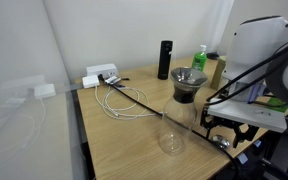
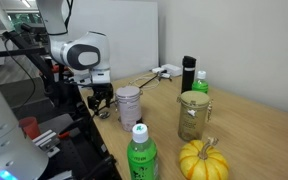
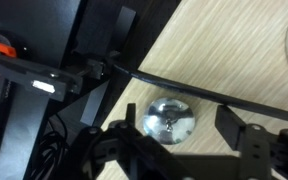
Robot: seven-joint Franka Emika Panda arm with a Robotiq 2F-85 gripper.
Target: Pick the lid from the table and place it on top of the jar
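Observation:
The lid (image 3: pixel 169 118) is a small shiny silvery disc lying flat on the wooden table near its edge. My gripper (image 3: pixel 179 120) is open and hovers right above it, one dark finger on each side, not touching it. In both exterior views the gripper (image 1: pixel 221 128) (image 2: pixel 101 100) hangs low at the table's edge. The clear glass cylinder (image 1: pixel 172 135) (image 2: pixel 129 105) stands open-topped on the table close beside the gripper. A dark funnel-shaped dripper (image 1: pixel 187 80) sits on a glass carafe just behind it.
A black cable (image 3: pixel 184 88) crosses the table just beyond the lid. White cables and a power strip (image 1: pixel 102 76) lie at the back. A black bottle (image 2: pixel 188 72), green bottles (image 2: pixel 139 155), a glass jar (image 2: pixel 193 115) and a small pumpkin (image 2: pixel 202 160) stand on the table.

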